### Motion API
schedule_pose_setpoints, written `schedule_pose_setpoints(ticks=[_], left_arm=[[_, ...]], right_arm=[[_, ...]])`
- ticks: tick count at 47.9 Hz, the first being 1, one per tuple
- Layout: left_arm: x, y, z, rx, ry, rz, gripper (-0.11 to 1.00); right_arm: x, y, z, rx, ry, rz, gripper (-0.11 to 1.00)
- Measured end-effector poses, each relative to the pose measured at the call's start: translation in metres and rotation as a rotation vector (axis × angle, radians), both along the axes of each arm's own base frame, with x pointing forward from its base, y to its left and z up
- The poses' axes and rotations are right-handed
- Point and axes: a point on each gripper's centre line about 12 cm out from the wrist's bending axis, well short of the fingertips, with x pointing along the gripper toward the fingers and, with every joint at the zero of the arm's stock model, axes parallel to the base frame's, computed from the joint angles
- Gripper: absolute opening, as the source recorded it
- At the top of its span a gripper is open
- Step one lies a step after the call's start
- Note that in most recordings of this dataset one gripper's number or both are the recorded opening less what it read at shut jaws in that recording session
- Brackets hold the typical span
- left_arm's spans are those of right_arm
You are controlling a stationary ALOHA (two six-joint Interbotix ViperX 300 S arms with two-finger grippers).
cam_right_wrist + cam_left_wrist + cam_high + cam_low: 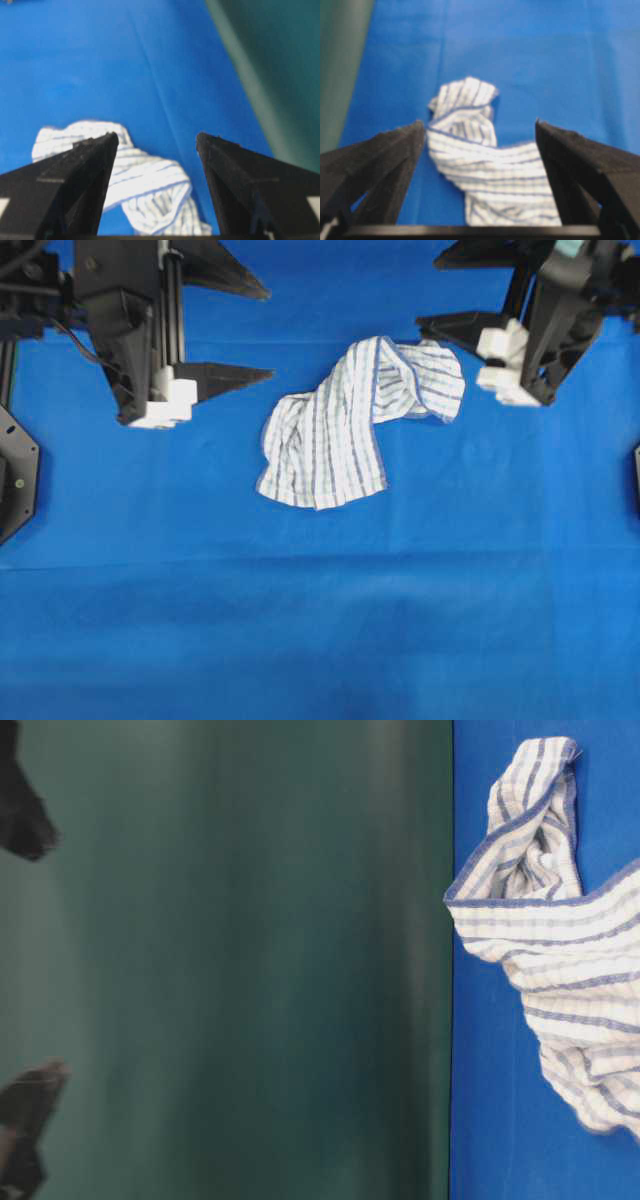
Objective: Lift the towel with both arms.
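The towel (pixel 350 425), white with thin blue-grey stripes, lies crumpled on the blue table covering (pixel 320 620), folded over at its far right end. My left gripper (pixel 268 332) is open and empty, above the table to the towel's left. My right gripper (pixel 428 292) is open and empty, just beyond the towel's right end. In the left wrist view the towel (pixel 485 170) lies ahead between the spread jaws of the left gripper (pixel 479 122). In the right wrist view the towel (pixel 145 185) lies below the open right gripper (pixel 157 135), toward its left finger. The towel also shows in the table-level view (pixel 560 940).
A black mount (pixel 15 480) sits at the table's left edge and another dark part (pixel 636 475) at the right edge. A dark green backdrop (pixel 250 960) stands behind the table. Blurred dark shapes (pixel 25 1120) show at the far left of the table-level view.
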Motion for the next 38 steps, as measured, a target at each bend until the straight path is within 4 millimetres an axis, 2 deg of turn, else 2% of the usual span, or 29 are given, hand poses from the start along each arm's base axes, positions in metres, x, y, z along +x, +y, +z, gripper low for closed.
schedule_pose_setpoints(ticks=[18, 23, 38], left_arm=[[0.006, 0.001, -0.072, -0.023, 0.004, 0.011, 0.9], [0.008, 0.002, -0.09, -0.025, 0.031, 0.012, 0.9], [0.01, 0.002, -0.133, -0.036, 0.079, 0.017, 0.9]], right_arm=[[0.003, 0.006, -0.069, 0.061, 0.034, 0.026, 0.66], [0.004, 0.008, -0.093, 0.073, 0.064, 0.038, 0.66], [0.008, 0.005, -0.148, 0.134, 0.07, 0.045, 0.66]])
